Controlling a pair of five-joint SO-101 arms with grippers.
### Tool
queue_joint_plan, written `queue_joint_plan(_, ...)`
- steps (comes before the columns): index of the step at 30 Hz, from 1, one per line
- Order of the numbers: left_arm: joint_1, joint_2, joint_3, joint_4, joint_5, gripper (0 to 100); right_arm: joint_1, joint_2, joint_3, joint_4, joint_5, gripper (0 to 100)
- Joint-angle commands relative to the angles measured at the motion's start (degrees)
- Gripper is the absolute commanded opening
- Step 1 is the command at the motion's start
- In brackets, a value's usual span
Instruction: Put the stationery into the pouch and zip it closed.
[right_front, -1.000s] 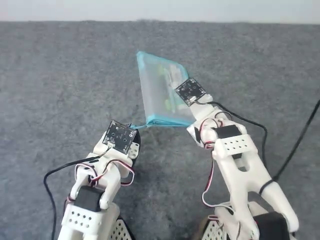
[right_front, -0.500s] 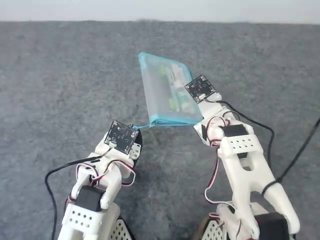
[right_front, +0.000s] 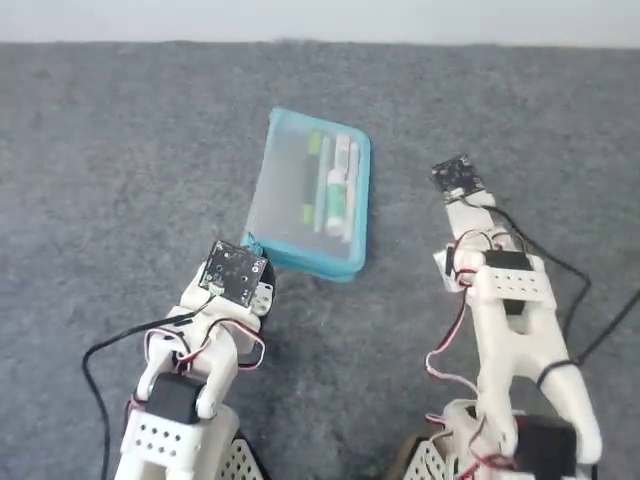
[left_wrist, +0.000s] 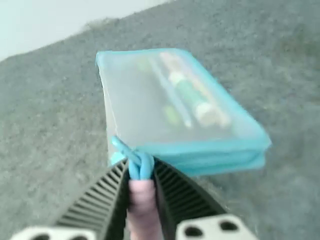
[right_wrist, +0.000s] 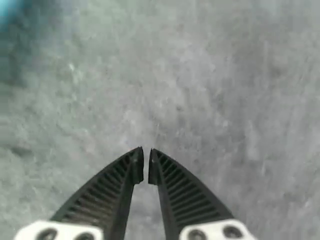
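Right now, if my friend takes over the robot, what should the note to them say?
Left gripper: shut on the blue zip pull at the pouch corner nearest the arms.
Right gripper: shut, empty, over the grey mat, apart from the pouch.
Pouch: tilted, the corner by the pull held up off the mat; the stationery shows inside through its clear side.
Done: stationery is in; the zip looks closed.
Left: check that the zip is fully shut, then let go of the pull.

Stationery (right_front: 338, 190) inside pouch (right_front: 280, 200) — on table (right_front: 120, 150)
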Motion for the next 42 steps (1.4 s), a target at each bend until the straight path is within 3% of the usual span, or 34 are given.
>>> queue_joint_plan(1,5.0,-0.8,-1.9,1.1,-0.3,15,0.3,-1.8,-2.0,0.0,0.1,0.6)
queue_joint_plan(6,8.6,-0.8,-0.9,2.0,-0.2,28,-2.5,-1.8,-0.4,0.0,0.0,0.6)
queue_joint_plan(13,7.8,-0.8,-1.5,1.8,-0.4,30,-2.9,-2.3,-0.4,0.6,-2.0,0.6)
queue_joint_plan(18,2.9,-0.8,-7.2,2.6,-0.2,34,-3.1,-2.3,-0.5,1.9,-2.3,2.0)
queue_joint_plan(24,-6.5,-0.8,-14.0,1.2,-0.1,41,-3.4,-2.3,-0.6,2.0,-2.1,18.4)
queue_joint_plan(33,-9.5,-0.8,-13.9,-0.8,-0.1,41,-2.9,-2.5,-0.7,2.1,-2.4,13.2)
queue_joint_plan(42,-24.0,-0.9,-17.9,-0.8,-0.1,41,-0.7,-18.7,1.1,10.8,-5.8,12.8)
